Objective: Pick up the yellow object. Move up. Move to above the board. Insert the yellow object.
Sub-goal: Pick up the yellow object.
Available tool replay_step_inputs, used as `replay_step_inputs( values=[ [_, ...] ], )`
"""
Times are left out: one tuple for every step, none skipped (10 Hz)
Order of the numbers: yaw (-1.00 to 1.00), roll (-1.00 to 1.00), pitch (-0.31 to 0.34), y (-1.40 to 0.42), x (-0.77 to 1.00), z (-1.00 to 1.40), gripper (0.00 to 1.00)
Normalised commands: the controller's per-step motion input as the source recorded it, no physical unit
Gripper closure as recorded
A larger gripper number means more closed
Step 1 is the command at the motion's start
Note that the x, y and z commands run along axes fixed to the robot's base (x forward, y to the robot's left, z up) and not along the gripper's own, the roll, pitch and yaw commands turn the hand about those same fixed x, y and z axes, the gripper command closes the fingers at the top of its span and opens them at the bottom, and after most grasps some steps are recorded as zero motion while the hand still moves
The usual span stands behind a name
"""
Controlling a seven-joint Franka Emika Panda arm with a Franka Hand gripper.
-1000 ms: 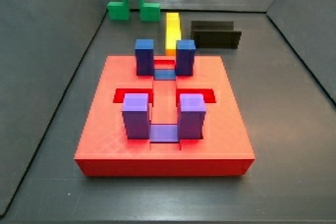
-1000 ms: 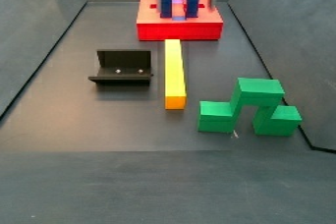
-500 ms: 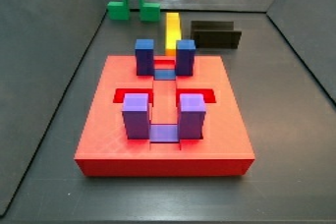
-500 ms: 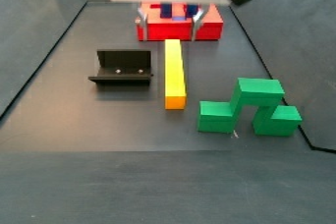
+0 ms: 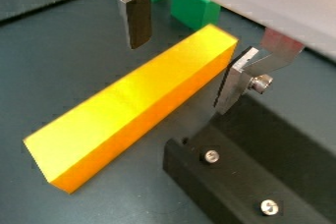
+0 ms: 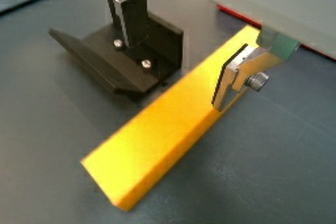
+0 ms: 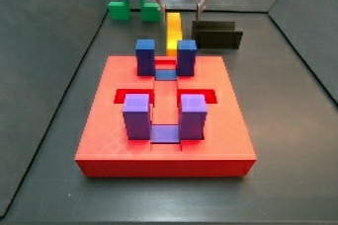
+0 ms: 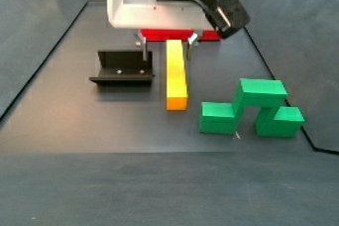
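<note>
The yellow object (image 8: 175, 75) is a long yellow-orange bar lying flat on the dark floor between the fixture and the green blocks. It also shows in both wrist views (image 5: 132, 110) (image 6: 178, 125). My gripper (image 8: 169, 42) hangs open over the bar's middle, one finger on each side of it (image 5: 184, 51) (image 6: 182, 49). Neither pad touches the bar. The board (image 7: 165, 120) is a red slab with two pairs of blue-purple posts; in a side view the gripper body hides most of the board (image 8: 166, 35).
The black fixture (image 8: 122, 68) stands close beside the bar, near one finger (image 6: 128, 17). Green blocks (image 8: 252, 106) sit on the bar's other side (image 5: 197, 7). Dark sloping walls ring the floor.
The gripper has come down from the top of the side views and is now above the bar's middle. The bar, board and blocks have not moved.
</note>
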Motion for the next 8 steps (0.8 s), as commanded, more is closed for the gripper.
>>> replay_step_inputs(
  values=[
    [-0.11, -0.11, -0.123, -0.04, -0.36, -0.27, 0.0],
    [-0.1, -0.12, -0.147, -0.05, -0.39, -0.18, 0.0],
    [-0.01, -0.1, -0.161, -0.07, -0.21, -0.34, 0.0],
    [0.0, -0.08, -0.149, -0.02, -0.11, -0.4, 0.0],
    [-0.01, -0.06, -0.134, 0.0, -0.08, -0.44, 0.0],
    [-0.01, -0.06, -0.127, 0.0, -0.07, -0.43, 0.0],
    [0.0, -0.04, -0.06, 0.0, -0.07, -0.15, 0.0],
    [0.0, -0.01, -0.019, 0.0, -0.02, 0.0, 0.0]
  ],
)
